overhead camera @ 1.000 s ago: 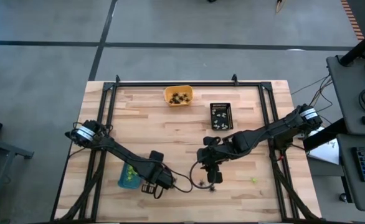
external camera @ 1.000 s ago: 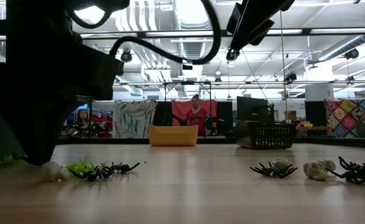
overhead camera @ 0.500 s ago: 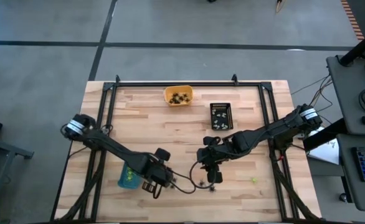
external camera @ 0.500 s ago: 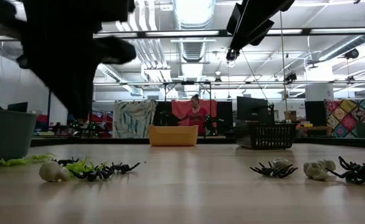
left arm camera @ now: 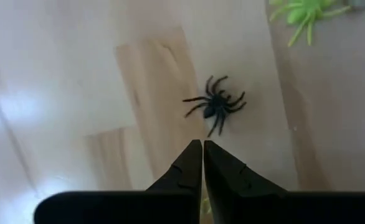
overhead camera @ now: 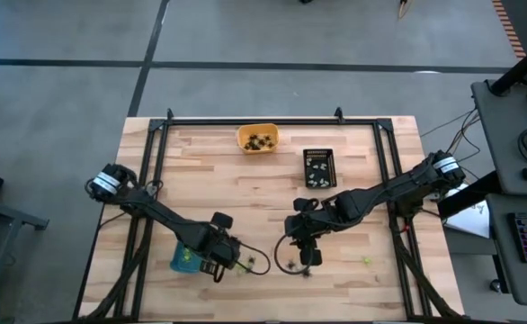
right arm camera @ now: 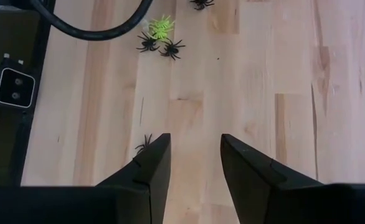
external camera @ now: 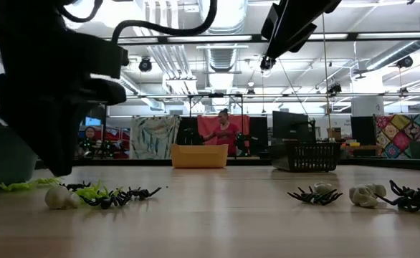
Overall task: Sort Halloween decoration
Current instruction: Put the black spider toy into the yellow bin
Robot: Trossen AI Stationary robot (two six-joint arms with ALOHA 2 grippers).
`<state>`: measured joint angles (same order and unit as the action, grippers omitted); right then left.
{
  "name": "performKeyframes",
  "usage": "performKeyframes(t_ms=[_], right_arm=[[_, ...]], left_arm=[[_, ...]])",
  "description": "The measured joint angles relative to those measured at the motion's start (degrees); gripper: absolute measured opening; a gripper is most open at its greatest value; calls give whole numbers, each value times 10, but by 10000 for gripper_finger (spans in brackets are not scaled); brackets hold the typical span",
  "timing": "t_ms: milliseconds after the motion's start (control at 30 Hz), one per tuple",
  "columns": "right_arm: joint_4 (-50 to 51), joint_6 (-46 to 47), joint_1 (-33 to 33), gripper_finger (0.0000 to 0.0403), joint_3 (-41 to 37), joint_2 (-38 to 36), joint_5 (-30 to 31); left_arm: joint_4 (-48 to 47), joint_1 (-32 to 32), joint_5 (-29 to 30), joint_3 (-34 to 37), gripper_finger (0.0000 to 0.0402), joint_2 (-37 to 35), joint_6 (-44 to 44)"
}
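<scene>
Left end effector (overhead camera: pixel 220 267): moved back beside blue tray (overhead camera: pixel 185 258), fingers closed, probably empty. Right end effector (overhead camera: pixel 305 256): part-open, empty, unmoved.

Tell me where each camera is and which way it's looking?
High view: above the table, looking straight down; both arms, blue tray, orange tray.
Low view: at tabletop height, looking across into the room; dark arm parts overhead, orange tray.
Left wrist view: on the left arm, facing the wood; shut left gripper, black spider.
Right wrist view: on the right arm; open right gripper, green spider.
Shared: the high and low views both show the orange tray.
</scene>
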<state>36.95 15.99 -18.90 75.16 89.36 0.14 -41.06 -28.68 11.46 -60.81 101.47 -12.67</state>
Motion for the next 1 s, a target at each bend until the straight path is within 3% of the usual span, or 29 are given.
performKeyframes(t_ms=[167, 600, 1000], right_arm=[[0, 5, 0, 128, 0, 0, 0], [0, 5, 0, 131, -2, 0, 0], [-2, 3, 0, 134, -2, 8, 0]], left_arm=[[16, -5, 0, 1, 12, 5, -6], [57, -13, 0, -2, 101, 5, -10], [65, -14, 2, -4, 105, 40, -14]])
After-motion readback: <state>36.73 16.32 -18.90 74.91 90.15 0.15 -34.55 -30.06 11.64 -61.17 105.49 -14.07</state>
